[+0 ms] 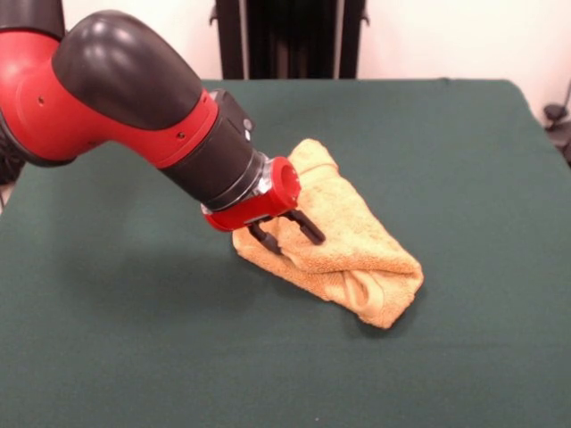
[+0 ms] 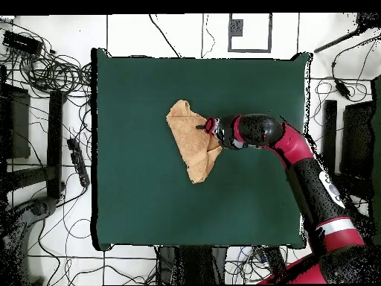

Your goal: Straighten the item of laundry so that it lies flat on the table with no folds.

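From the front, the towel [image 1: 335,236] is lying bunched and folded over near the middle of the tabletop [image 1: 464,160], the hand [image 1: 287,233] hanging at its edge with fingers apart. Overhead, it is looking soft, light and limp; a loose corner seems best for gripping.

No text, label, brand, number or sign can be read in either view. The towel [image 1: 335,236], the green table [image 1: 464,178] and the red and black arm [image 1: 116,94] bear no lettering that shows. On the floor beyond the table's far edge in the overhead view lies a white sheet with a dark square outline [image 2: 249,32], but nothing on it is legible.
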